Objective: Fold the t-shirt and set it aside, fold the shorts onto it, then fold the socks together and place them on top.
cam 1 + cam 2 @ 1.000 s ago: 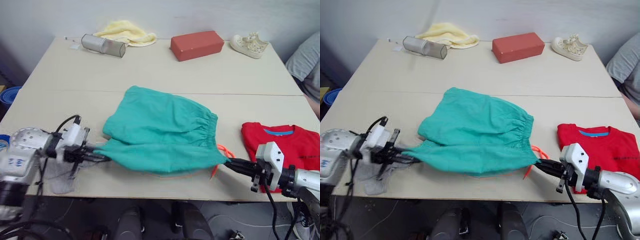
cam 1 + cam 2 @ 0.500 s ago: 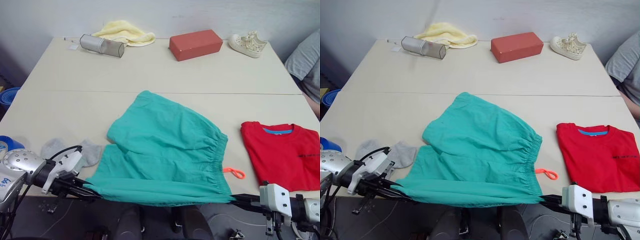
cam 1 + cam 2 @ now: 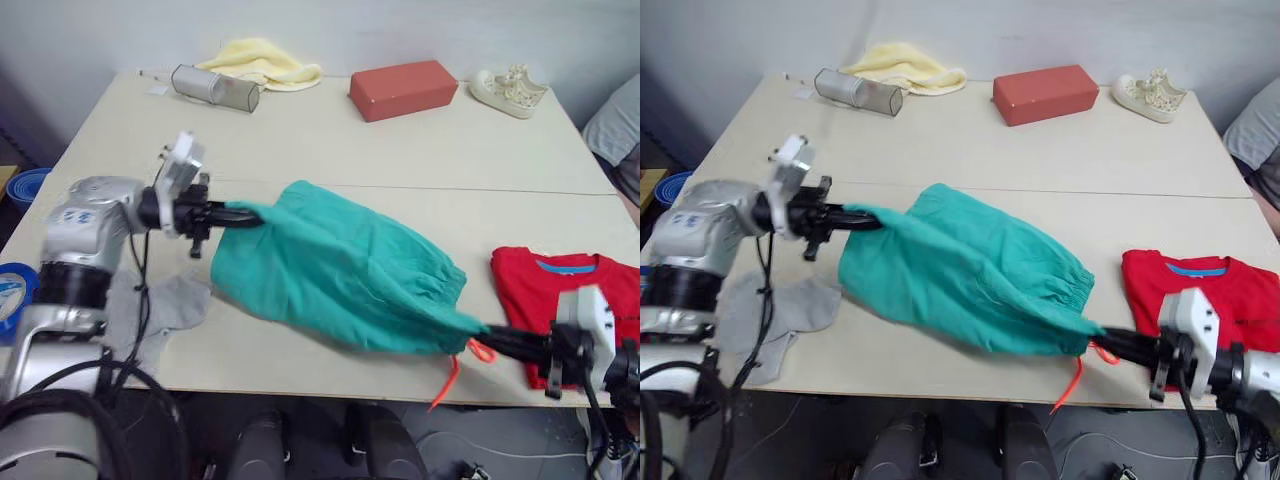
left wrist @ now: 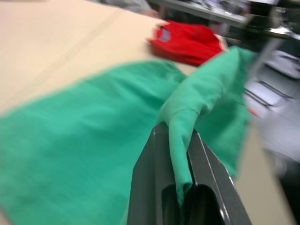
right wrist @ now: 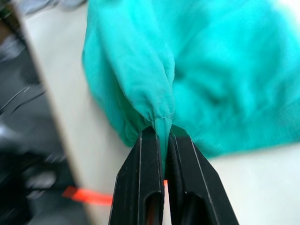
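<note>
Stretching between the two arms, the shorts [image 3: 340, 270] hang as a teal-green sheet slanting across the middle of the pale bench [image 3: 420, 140]. The left tool [image 3: 238, 212] is clenched on one corner of the fabric, held up over the bench on the left; its wrist view shows cloth pinched between the dark fingers [image 4: 201, 168]. The right tool [image 3: 487, 338] is clenched on the opposite corner near the front edge, a twisted bunch of fabric caught between its two black fingers [image 5: 140, 187]. An orange drawstring [image 3: 448, 375] dangles below that corner — past the bench edge.

The t-shirt [image 3: 565, 295], bright red with a blue neck band, lies folded flat at the right side of the bench, just beside the right arm. The socks [image 3: 165, 305], light grey, lie flat at the front left — under the left arm.

Along the far edge sit a metal cylinder [image 3: 212, 88], a yellow cloth [image 3: 265, 62], a red-brown block [image 3: 405, 90] and a white sneaker [image 3: 510, 90].
</note>
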Robot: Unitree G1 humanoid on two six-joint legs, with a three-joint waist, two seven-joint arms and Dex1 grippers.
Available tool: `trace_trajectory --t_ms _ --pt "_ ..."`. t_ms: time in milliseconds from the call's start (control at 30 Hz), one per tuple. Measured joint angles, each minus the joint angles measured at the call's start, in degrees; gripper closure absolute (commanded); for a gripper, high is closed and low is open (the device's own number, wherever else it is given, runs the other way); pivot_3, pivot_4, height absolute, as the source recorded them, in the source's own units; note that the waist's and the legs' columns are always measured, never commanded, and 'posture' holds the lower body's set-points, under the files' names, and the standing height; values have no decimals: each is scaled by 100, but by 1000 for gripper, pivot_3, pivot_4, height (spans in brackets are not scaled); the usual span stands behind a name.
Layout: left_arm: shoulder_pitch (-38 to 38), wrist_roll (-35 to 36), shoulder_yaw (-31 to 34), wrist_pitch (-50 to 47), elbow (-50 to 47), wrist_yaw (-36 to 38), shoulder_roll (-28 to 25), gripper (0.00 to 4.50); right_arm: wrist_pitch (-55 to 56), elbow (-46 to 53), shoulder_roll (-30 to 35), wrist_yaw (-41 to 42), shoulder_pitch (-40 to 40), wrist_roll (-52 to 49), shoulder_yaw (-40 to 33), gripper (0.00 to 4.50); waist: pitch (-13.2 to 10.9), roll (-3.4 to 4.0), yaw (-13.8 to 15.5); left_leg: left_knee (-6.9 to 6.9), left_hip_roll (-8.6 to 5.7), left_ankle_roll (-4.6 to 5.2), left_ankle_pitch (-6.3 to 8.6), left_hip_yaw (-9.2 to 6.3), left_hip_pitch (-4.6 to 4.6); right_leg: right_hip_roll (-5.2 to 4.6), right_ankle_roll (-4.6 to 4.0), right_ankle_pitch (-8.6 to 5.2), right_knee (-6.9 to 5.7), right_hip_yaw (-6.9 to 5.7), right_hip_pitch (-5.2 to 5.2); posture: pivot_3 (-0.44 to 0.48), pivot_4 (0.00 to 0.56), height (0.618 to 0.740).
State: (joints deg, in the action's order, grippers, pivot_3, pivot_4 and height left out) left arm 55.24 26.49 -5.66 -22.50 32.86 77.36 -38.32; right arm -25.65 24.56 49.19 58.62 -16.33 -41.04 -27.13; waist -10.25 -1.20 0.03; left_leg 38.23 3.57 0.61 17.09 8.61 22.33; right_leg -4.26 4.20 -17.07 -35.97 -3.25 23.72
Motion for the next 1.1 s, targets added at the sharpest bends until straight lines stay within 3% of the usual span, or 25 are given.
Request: trace_trajectory --t_ms 267,400,633,867,967,1100 --pt "1091 -830 135 1104 2335 -478 899 4456 -346 -636 -324 -1035 1423 183 346 4500 -7 -5 -12 0 2 0 -2 18 10 -1 8 1 -3 -15 19 0 150 740" --pt "1427 -1144 359 1622 3242 -1302 1302 4456 -475 -1131 -367 -1557 1969 634 706 4500 -10 -10 -10 4 1 4 -3 18 16 -8 12 3 -2 -17 21 0 150 740" --pt "1608 -1461 740 1949 3978 -2580 1694 4456 -571 -1577 -702 -2124 2255 1073 932 4500 -10 -10 -6 5 -2 3 -6 20 28 -11 18 5 -3 -19 29 0 150 740" --pt "1559 -1772 815 2075 4160 -2799 1823 4456 -578 -1569 -1012 -2183 2110 1115 933 4500 -11 -11 -12 7 -17 -4 -10 19 32 -5 19 5 -7 -24 31 0 150 740" --pt "1481 -1770 1023 2077 4205 -2983 1890 3875 -414 -1564 -1129 -2201 2044 1162 923 3773 -11 -11 -21 8 -11 -6 -13 18 31 -5 19 5 -12 -23 32 0 150 740" --pt "1342 -1772 1249 2670 4197 -3173 1833 2637 -11 -1547 -1104 -2090 1951 1222 718 2380 -11 -12 -15 7 -3 -8 -16 18 30 -5 19 6 -17 -23 32 0 150 740"
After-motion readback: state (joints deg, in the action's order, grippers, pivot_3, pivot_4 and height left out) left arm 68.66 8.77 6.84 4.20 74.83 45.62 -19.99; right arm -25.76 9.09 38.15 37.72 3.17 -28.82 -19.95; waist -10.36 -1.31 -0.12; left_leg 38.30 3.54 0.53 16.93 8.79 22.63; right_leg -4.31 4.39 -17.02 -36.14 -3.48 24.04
